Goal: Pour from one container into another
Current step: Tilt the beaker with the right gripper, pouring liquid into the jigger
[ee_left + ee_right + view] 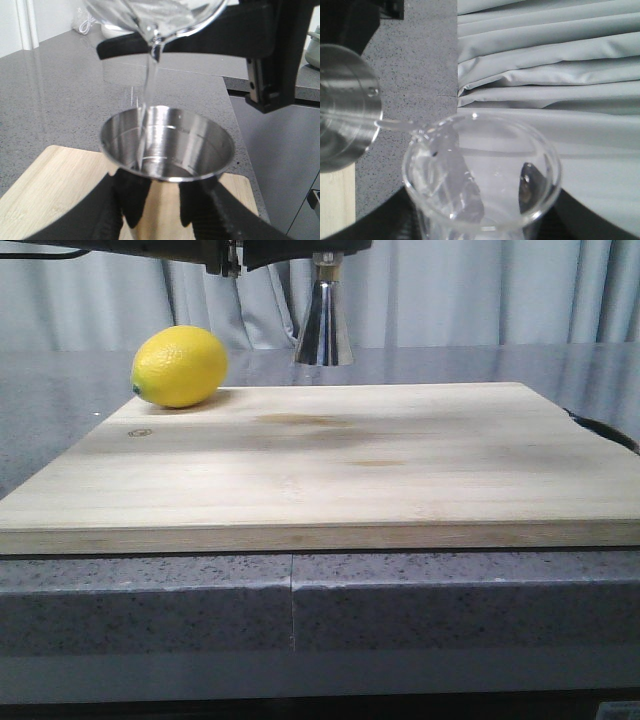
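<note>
Wooden board (pixel 320 465): one lemon (pixel 179 366); held up: one jigger (pixel 167 142), one beaker (pixel 480 175).

Left tool (pixel 155 207) clamped upright, right tool (pixel 480 220) tipped sideways, both raised.

tilted clear glass beaker (pixel 480 175) streams liquid into upright steel jigger (pixel 167 142)

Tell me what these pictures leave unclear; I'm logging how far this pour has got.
- Front view: the jigger's upper cup, the beaker and both pincers are cut off by the top edge.
- Left wrist view: the beaker is cropped, so its remaining liquid is hidden; the fill in the jigger is lost in reflections.
- Right wrist view: the beaker partly hides the right pincer; printed marks are unreadable.
</note>
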Robot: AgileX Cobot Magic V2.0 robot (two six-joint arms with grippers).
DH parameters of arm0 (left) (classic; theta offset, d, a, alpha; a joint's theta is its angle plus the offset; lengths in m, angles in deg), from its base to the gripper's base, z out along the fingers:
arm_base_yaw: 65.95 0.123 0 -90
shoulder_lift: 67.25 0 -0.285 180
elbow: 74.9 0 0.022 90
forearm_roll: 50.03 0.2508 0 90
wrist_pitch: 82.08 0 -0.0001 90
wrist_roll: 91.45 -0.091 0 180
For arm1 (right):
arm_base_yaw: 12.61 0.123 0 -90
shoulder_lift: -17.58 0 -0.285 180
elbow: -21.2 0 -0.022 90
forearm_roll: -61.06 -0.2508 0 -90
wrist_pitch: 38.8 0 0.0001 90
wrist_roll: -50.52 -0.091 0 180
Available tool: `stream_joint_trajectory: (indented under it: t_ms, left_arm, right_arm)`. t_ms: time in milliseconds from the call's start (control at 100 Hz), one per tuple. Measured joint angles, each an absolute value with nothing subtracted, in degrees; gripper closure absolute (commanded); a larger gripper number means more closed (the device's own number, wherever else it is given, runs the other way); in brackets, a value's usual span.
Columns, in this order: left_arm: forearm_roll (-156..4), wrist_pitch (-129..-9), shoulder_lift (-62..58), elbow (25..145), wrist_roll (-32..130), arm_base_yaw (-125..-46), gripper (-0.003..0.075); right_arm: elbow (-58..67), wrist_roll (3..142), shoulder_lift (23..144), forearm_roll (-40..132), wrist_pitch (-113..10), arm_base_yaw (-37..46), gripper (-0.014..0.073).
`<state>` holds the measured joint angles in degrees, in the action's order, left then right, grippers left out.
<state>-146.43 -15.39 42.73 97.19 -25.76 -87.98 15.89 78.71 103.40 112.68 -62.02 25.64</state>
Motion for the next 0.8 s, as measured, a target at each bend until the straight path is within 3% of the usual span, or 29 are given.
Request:
stream_joint_trajectory:
  t_ms: [800]
  left_arm:
    - [-146.4,-15.4,42.7,97.2,-25.8,-88.0,0.0535]
  right_arm:
    - [15.9,81.7,104.7,113.0,-62.0,26.1,0.0279]
